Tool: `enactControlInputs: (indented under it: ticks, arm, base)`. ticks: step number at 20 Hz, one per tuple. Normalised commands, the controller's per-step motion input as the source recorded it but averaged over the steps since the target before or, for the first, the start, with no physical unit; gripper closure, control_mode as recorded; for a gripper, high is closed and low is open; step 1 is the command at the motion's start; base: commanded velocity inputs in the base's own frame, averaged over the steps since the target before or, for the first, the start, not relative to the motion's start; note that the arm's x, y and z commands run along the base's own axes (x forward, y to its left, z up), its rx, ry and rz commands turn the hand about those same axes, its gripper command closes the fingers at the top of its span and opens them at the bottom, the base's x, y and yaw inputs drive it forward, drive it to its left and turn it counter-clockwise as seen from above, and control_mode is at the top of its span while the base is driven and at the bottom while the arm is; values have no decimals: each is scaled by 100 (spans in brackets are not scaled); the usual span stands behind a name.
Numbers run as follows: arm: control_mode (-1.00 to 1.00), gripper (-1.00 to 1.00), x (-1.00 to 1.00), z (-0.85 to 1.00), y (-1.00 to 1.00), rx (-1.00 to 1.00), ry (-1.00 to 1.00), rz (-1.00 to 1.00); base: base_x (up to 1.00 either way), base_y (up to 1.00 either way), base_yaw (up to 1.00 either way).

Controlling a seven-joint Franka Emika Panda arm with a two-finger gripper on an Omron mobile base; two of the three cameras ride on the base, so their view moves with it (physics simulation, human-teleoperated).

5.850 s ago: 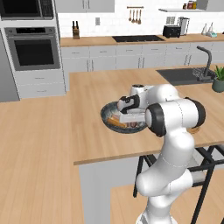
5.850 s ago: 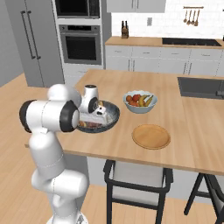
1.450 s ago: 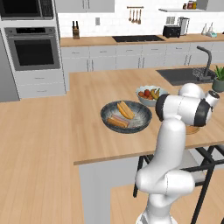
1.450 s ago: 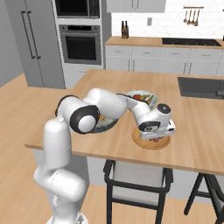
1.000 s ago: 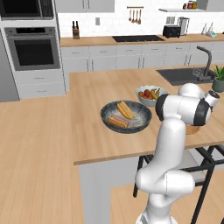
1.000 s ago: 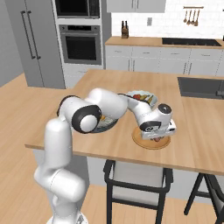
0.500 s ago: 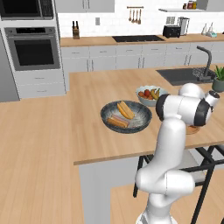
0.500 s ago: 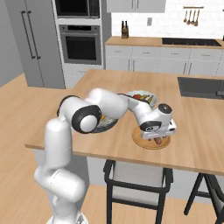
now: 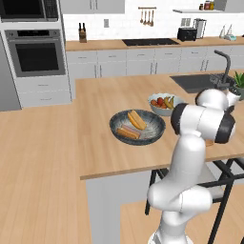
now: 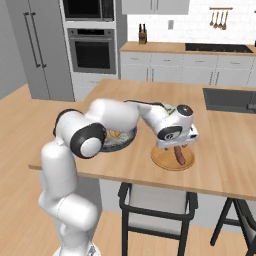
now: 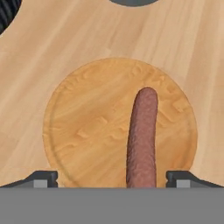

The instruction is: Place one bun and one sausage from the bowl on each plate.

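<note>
The work surface was a wooden kitchen island [image 10: 120, 100] with grey cabinets, a wall oven and a sink behind it. The wooden plate [image 11: 83, 127] lay near the front edge of the island, and one sausage [image 11: 142, 135] lay flat on it, right of centre and well inside the raised rim. The gripper [image 11: 111, 177] hung directly over the plate with its jaws spread wide, one fingertip on each side of the sausage and neither touching it; the sausage was released. The dark bowl [image 9: 147, 135] stood further along the island with two buns [image 9: 136, 119] and what looked like the second sausage inside; the fruit bowl [image 9: 161, 108] stood just beside it. The white plate could not be located. Risks, as judged from this position: a sideways withdrawal could drag a fingertip against the sausage and roll it toward the rim, so a straight lift was indicated. On the next reach, the bananas in the fruit bowl could be mistaken for buns.
</note>
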Motion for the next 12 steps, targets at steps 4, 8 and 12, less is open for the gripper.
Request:
enactControlInputs:
  ticks: [4,8,12]
  arm:
    - [-100,-100,0,43,99,-12,0,-8]
    - [-100,-100,0,47,100,-15,0,-13]
    - [-100,-100,0,36,100,-12,0,-11]
  base:
    - [0,0,0]
    - [0,0,0]
    - [0,0,0]
